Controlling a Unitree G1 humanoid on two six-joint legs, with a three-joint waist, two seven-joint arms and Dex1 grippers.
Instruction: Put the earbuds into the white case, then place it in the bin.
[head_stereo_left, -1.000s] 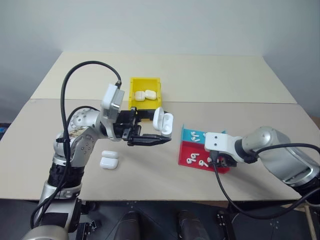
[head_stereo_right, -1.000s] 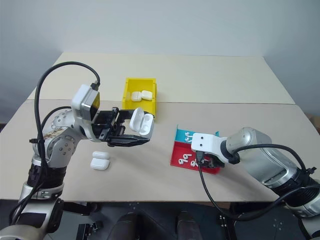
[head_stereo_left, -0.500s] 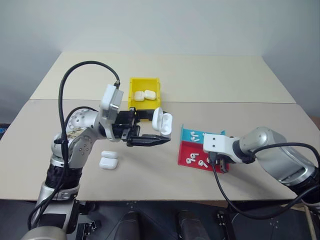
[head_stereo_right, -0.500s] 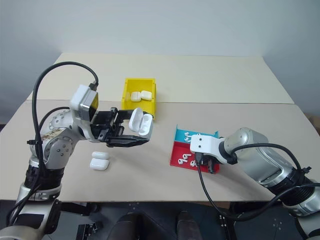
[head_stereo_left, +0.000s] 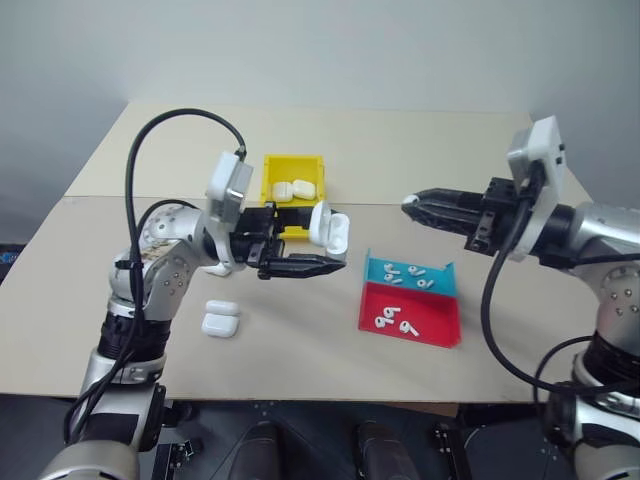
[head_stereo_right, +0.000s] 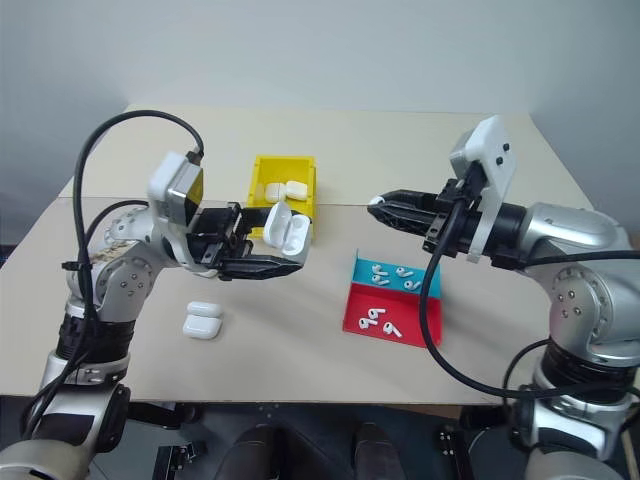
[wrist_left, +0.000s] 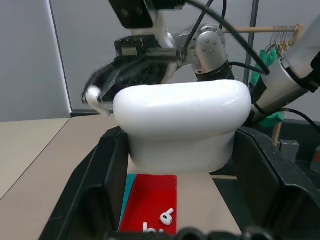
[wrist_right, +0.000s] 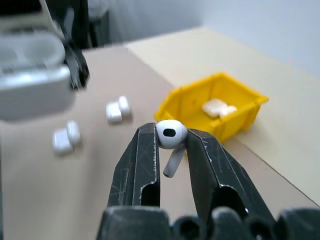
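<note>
A small glossy white plastic case (head_stereo_left: 327, 226), lid flipped open, is gripped aloft in the closed left fingers (head_stereo_left: 322, 265), in front of the bright yellow rectangular bin (head_stereo_left: 292, 184). A tiny white earbud (wrist_right: 171, 135) is pinched by its head in the right fingers (wrist_right: 170, 150) (stem hanging free). The earbud should be brought across slowly, lined up stem-first with an empty well, and released only once seated.

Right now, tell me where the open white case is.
The open white case is held off the table in the left gripper, left of centre in the head views, just in front of the yellow bin.
</note>
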